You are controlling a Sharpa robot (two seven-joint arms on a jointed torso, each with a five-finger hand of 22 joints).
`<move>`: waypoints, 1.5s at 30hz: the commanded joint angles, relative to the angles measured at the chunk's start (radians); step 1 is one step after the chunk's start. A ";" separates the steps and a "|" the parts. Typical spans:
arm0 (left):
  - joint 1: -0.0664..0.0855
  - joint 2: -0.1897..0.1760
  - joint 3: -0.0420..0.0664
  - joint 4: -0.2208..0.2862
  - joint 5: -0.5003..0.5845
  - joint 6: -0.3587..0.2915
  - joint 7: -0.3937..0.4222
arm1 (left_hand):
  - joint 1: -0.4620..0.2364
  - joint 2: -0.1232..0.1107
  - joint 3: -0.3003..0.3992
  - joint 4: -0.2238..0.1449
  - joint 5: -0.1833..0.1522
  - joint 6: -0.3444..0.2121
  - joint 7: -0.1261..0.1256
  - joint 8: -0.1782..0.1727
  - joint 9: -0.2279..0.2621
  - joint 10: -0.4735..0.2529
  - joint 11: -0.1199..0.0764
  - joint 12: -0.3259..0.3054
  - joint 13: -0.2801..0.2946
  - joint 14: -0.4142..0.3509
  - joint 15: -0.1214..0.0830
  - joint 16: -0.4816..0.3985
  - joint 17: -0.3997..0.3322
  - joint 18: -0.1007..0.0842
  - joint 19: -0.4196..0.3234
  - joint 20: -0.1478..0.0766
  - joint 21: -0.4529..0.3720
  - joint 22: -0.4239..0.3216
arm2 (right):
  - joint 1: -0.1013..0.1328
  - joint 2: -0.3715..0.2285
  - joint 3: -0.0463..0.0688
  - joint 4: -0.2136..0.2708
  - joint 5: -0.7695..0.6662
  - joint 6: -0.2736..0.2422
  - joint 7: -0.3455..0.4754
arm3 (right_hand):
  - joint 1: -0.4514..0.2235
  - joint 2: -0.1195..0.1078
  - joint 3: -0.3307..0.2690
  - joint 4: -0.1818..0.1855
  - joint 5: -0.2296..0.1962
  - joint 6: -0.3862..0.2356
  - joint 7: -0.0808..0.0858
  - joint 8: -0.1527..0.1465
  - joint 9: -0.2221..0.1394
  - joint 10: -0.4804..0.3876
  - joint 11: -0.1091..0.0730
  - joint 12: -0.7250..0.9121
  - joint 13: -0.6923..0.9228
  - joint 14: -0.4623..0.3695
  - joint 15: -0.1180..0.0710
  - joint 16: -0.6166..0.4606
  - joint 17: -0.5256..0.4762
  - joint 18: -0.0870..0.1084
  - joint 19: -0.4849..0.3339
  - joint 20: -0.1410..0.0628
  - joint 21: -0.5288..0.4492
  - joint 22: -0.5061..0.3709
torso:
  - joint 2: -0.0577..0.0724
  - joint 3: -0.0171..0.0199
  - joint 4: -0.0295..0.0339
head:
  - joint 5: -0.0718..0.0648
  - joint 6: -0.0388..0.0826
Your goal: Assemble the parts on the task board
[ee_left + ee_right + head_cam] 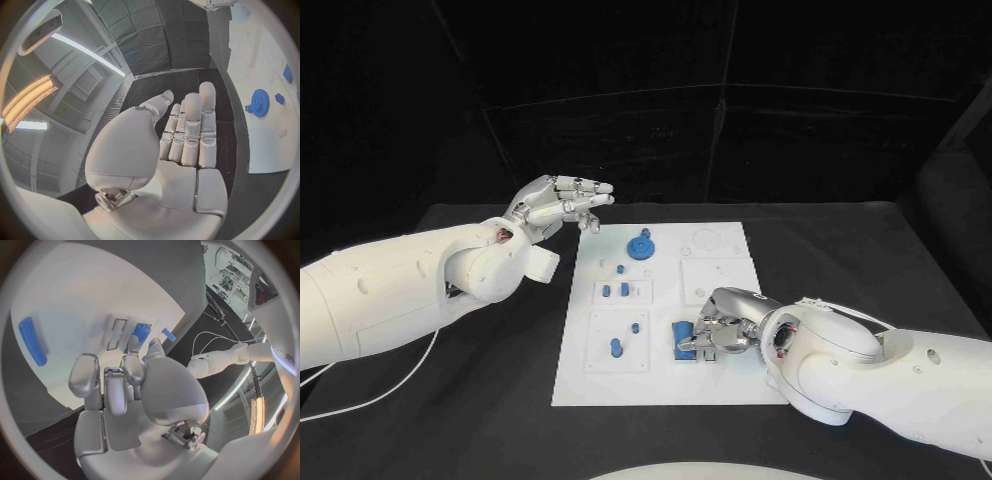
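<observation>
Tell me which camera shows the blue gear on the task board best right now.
The head view: the blue gear lies in full sight near the far end of the task board, with its neighbours around it. The left wrist view also shows it, large but bent at the circle's rim. I cannot make it out in the right wrist view.

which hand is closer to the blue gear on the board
Left. The left hand is raised just off the task board edge beside the blue gear; the right hand is over the board's near end.
</observation>
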 commanded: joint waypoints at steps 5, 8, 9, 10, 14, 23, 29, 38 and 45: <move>0.001 -0.002 0.001 0.002 0.003 0.009 0.003 | -0.008 0.005 -0.007 0.000 0.002 -0.010 0.001 0.005 0.000 -0.010 0.000 0.009 0.002 -0.008 -0.002 0.004 -0.002 0.014 -0.004 0.006 -0.006 -0.003 | -0.001 -0.011 -0.001 0.002 -0.030 0.037 -0.024 | 0.034 -0.005 -0.003 -0.020 0.000 0.002 -0.003 -0.004 0.005 0.008 -0.001 0.002 0.000 0.088 -0.005 0.005 0.164 -0.012 0.006 0.000 0.004 0.002 | -0.002 0.0007 -0.0002 | -0.003 0.000; 0.001 -0.002 0.001 0.002 0.003 0.009 0.003 | -0.008 0.005 -0.007 0.000 0.002 -0.010 0.001 0.005 0.000 -0.010 0.000 0.009 0.002 -0.008 -0.002 0.004 -0.002 0.014 -0.004 0.006 -0.006 -0.003 | -0.001 -0.012 -0.001 0.003 -0.036 0.037 -0.024 | 0.038 -0.006 -0.003 -0.024 0.000 0.001 -0.003 -0.004 0.006 0.008 -0.001 0.001 0.000 0.088 -0.005 0.005 0.164 -0.012 0.006 0.000 0.004 0.002 | -0.001 0.0004 0.0004 | -0.004 0.000; 0.001 -0.002 0.001 0.002 0.003 0.009 0.003 | -0.008 0.005 -0.007 0.000 0.002 -0.010 0.001 0.005 0.000 -0.010 0.000 0.009 0.002 -0.008 -0.002 0.004 -0.002 0.014 -0.004 0.006 -0.006 -0.003 | -0.001 -0.012 -0.001 0.003 -0.038 0.037 -0.024 | 0.039 -0.006 -0.003 -0.025 0.000 0.001 -0.003 -0.004 0.006 0.008 -0.001 0.001 0.000 0.088 -0.005 0.005 0.163 -0.012 0.006 0.000 0.004 0.002 | -0.001 0.0004 0.0004 | -0.004 0.000; 0.001 -0.002 0.001 0.002 0.003 0.009 0.003 | -0.008 0.005 -0.007 0.000 0.002 -0.010 0.001 0.005 0.000 -0.010 0.000 0.009 0.002 -0.008 -0.002 0.004 -0.002 0.014 -0.004 0.006 -0.006 -0.003 | -0.001 -0.012 -0.001 0.002 -0.039 0.037 -0.024 | 0.041 -0.007 -0.004 -0.026 0.000 0.001 -0.003 -0.004 0.006 0.008 -0.002 0.001 0.000 0.088 -0.006 0.005 0.164 -0.012 0.005 0.000 0.004 0.002 | -0.001 0.0004 0.0004 | -0.004 0.000; 0.001 -0.003 0.001 0.002 0.003 0.008 0.003 | -0.008 0.005 -0.007 0.000 0.002 -0.010 0.001 0.005 0.000 -0.010 0.000 0.009 0.002 -0.008 -0.002 0.004 -0.002 0.014 -0.004 0.006 -0.006 -0.003 | -0.001 -0.013 -0.001 0.001 -0.042 0.033 -0.023 | 0.043 -0.007 -0.004 -0.028 0.000 0.001 -0.003 -0.005 0.006 0.008 -0.001 0.000 0.000 0.088 -0.006 0.005 0.163 -0.012 0.005 0.000 0.003 0.002 | -0.001 0.0002 0.0007 | -0.004 0.000; 0.001 -0.004 0.001 0.002 0.003 0.008 0.004 | -0.008 0.005 -0.007 0.000 0.002 -0.010 0.001 0.005 0.000 -0.010 0.000 0.009 0.002 -0.008 -0.002 0.004 -0.002 0.014 -0.004 0.006 -0.006 -0.003 | 0.000 -0.073 -0.001 0.036 -0.009 -0.087 0.051 | 0.036 -0.006 -0.020 -0.021 0.041 -0.069 0.027 -0.058 -0.011 -0.008 0.021 -0.037 -0.021 0.085 0.009 -0.002 0.148 -0.010 -0.004 0.008 -0.006 -0.014 | -0.002 0.0006 -0.0010 | -0.009 0.002; 0.001 -0.004 0.001 0.003 0.003 0.007 0.006 | -0.008 0.005 -0.007 0.000 0.002 -0.010 0.001 0.005 0.000 -0.010 0.000 0.009 0.002 -0.008 -0.002 0.004 -0.002 0.014 -0.004 0.006 -0.006 -0.003 | 0.005 -0.183 -0.001 0.078 0.026 -0.146 0.134 | 0.063 -0.004 -0.025 -0.036 0.101 -0.117 0.054 -0.117 -0.037 -0.019 0.044 -0.055 -0.029 0.084 0.031 -0.004 0.144 -0.009 -0.009 0.029 -0.010 -0.020 | -0.005 -0.0011 -0.0030 | -0.025 0.005; 0.001 -0.001 0.000 0.012 0.003 0.009 0.007 | -0.008 0.005 -0.007 0.000 0.002 -0.010 0.001 0.005 0.000 -0.010 0.000 0.009 0.002 -0.008 -0.002 0.004 -0.002 0.014 -0.004 0.006 -0.006 -0.003 | 0.008 -0.267 -0.001 0.078 -0.007 -0.119 0.139 | 0.077 0.002 -0.028 -0.042 0.111 -0.113 0.059 -0.139 -0.051 -0.029 0.049 -0.084 -0.046 0.083 0.036 -0.007 0.140 -0.007 -0.011 0.036 -0.013 -0.022 | -0.007 0.0003 -0.0090 | -0.048 0.008; 0.000 0.001 -0.005 0.015 0.003 0.014 0.006 | -0.008 0.005 -0.007 0.000 0.002 -0.010 0.001 0.005 0.000 -0.010 0.000 0.009 0.002 -0.008 -0.002 0.004 -0.002 0.014 -0.004 0.006 -0.006 -0.003 | 0.007 -0.283 -0.002 0.060 -0.064 -0.037 0.053 | 0.063 -0.001 -0.045 -0.031 0.111 -0.073 0.051 -0.135 -0.053 -0.026 0.043 -0.085 -0.045 0.081 0.032 -0.010 0.132 -0.006 -0.013 0.036 -0.014 -0.024 | -0.007 0.0000 -0.0082 | -0.057 0.008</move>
